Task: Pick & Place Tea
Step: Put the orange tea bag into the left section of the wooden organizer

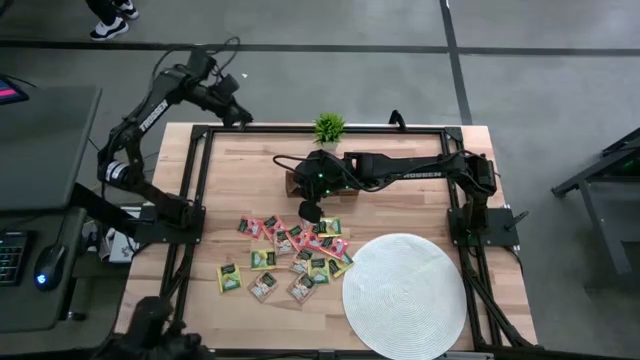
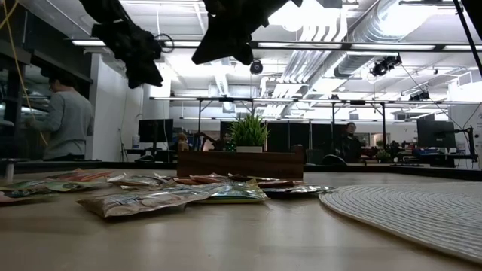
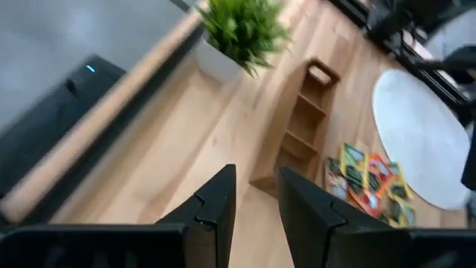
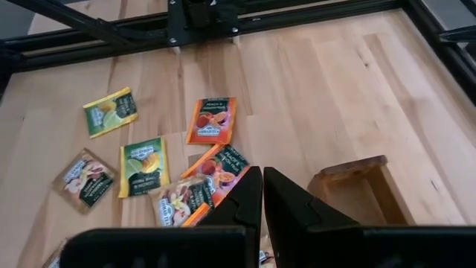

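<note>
Several small square tea packets (image 1: 290, 255), pink-red, yellow and green, lie flat in a loose cluster on the wooden table, left of the round white mat (image 1: 403, 293). They also show in the right wrist view (image 4: 141, 165) and the low view (image 2: 173, 197). My right gripper (image 4: 261, 175) hangs above the far edge of the cluster (image 1: 310, 211), shut and holding nothing that I can see. My left gripper (image 3: 255, 177) is raised over the table's far left corner (image 1: 243, 118), open and empty.
A small wooden rack (image 1: 293, 182) lies just beyond the packets, under the right arm. A green potted plant (image 1: 328, 127) stands at the far edge. A black frame (image 1: 200, 200) runs around the table. A person (image 2: 64, 120) stands in the room behind.
</note>
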Robot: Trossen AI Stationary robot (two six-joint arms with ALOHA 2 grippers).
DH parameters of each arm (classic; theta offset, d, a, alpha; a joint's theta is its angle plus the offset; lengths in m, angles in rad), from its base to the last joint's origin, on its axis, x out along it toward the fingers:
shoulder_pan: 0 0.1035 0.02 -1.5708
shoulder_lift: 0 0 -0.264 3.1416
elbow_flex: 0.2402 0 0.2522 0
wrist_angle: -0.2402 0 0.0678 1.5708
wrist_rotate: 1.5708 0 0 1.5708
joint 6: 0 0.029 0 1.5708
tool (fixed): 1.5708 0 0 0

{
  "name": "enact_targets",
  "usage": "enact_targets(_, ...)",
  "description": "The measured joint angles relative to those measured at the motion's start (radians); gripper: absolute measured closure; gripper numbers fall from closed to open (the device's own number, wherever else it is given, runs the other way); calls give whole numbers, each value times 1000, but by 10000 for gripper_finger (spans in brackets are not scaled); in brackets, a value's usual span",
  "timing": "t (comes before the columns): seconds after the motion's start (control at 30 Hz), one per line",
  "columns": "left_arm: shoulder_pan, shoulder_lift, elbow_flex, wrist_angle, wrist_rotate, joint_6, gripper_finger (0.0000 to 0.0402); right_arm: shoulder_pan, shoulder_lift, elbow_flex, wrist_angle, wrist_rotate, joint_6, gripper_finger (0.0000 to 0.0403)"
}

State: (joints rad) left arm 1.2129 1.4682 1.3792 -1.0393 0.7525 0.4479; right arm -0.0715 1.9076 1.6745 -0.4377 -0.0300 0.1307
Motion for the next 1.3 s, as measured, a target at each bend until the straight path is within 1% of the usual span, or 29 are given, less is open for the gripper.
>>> enact_targets(0.1,-10,44,0,-48,13,30,305,0,0,0,0,-7,0,391)
enact_targets(0.27,-49,123,0,-150,-12,110,305,0,0,0,0,-7,0,391)
enact_targets(0.33,-62,151,0,-206,-61,165,305,0,0,0,-2,-7,0,391)
enact_targets(0.5,-109,214,0,-348,-232,305,305,0,0,0,-13,-7,0,391)
enact_targets(0.6,-150,251,0,-392,-319,357,305,0,0,0,-15,-10,0,391)
enact_targets(0.87,-242,322,0,-464,-316,466,304,3,0,0,-15,-38,-1,391)
enact_targets(1.0,-263,369,-3,-462,-312,497,304,8,0,0,-14,-38,-1,391)
enact_targets(1.1,-280,399,-31,-453,-305,537,301,14,0,0,-14,-37,-1,391)
enact_targets(1.2,-302,409,-69,-452,-312,569,278,20,0,0,-14,-37,-1,391)
enact_targets(1.3,-325,410,-121,-448,-316,597,238,24,0,0,-14,-33,-1,391)
